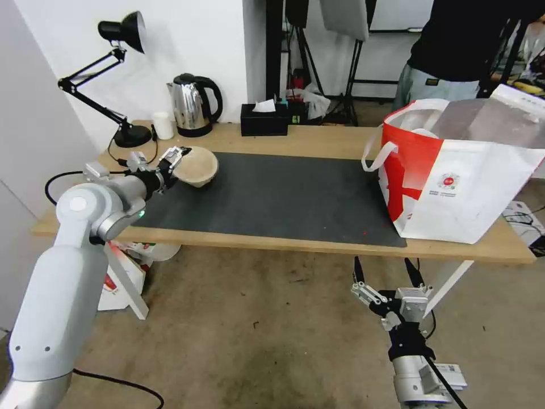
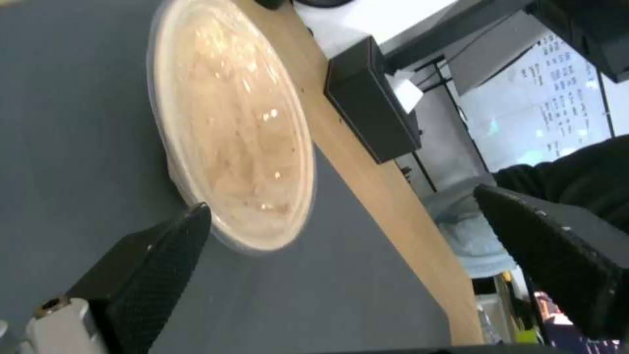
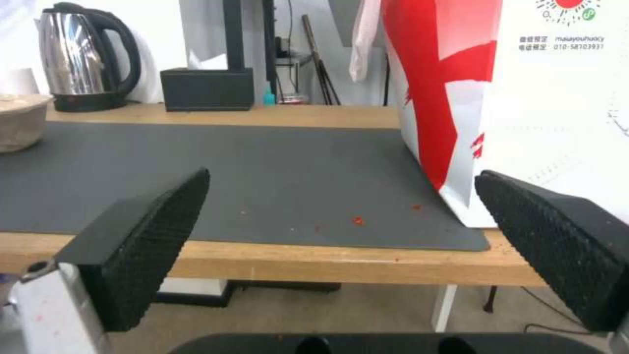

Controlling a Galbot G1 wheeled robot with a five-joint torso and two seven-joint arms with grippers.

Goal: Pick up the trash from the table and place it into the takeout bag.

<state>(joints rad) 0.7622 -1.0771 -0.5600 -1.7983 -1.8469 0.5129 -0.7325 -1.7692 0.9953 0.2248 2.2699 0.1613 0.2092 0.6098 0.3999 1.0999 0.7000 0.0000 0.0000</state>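
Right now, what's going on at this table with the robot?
The robot is clearing trash from the table into the takeout bag. Its left gripper is open at the rim of the beige paper-pulp bowl, which sits on the left end of the dark mat; nothing is gripped yet. The right gripper is held open in front of the table's front edge, near the bag. The bag stands open on the right end. A kettle, lamp and black tissue box line the back.

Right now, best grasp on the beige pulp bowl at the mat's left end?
Likely the near rim of the beige pulp bowl, one finger inside, one outside, approaching from the robot's left. It's upright, rim and transparent lid facing up; the open left gripper is already beside it. The rounded body looks too wide to span.
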